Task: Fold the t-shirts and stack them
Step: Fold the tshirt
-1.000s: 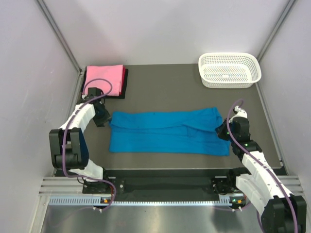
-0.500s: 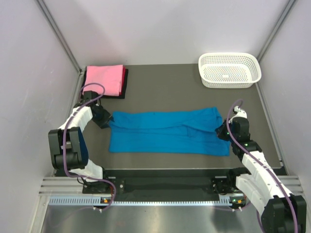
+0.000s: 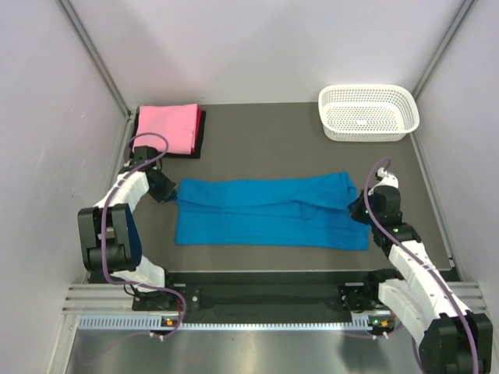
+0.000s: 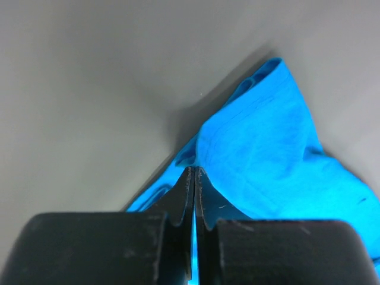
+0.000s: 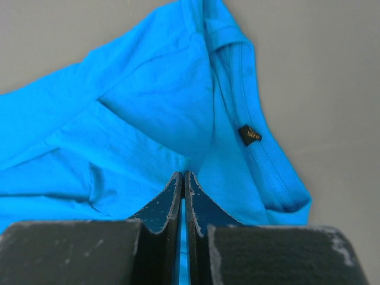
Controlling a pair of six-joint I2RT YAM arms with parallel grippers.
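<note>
A turquoise-blue t-shirt (image 3: 269, 212) lies folded lengthwise into a long band across the middle of the dark table. My left gripper (image 3: 173, 192) is at the band's left end and is shut on the cloth's upper left corner (image 4: 249, 148); the jaws (image 4: 194, 173) are pressed together with blue cloth between them. At the right end, my right gripper (image 3: 355, 209) is shut on the blue t-shirt (image 5: 148, 113) near a small black label (image 5: 250, 135). A folded pink t-shirt (image 3: 166, 128) lies on a dark maroon-black t-shirt (image 3: 202, 132) in the far left corner.
A white perforated basket (image 3: 368, 111) stands at the far right of the table. Grey walls close in the table on the left, back and right. The metal rail with the arm bases (image 3: 257, 300) runs along the near edge.
My left gripper has moved a little toward the blue t-shirt's left end and closed on its corner. The right gripper has kept its grip and place.
</note>
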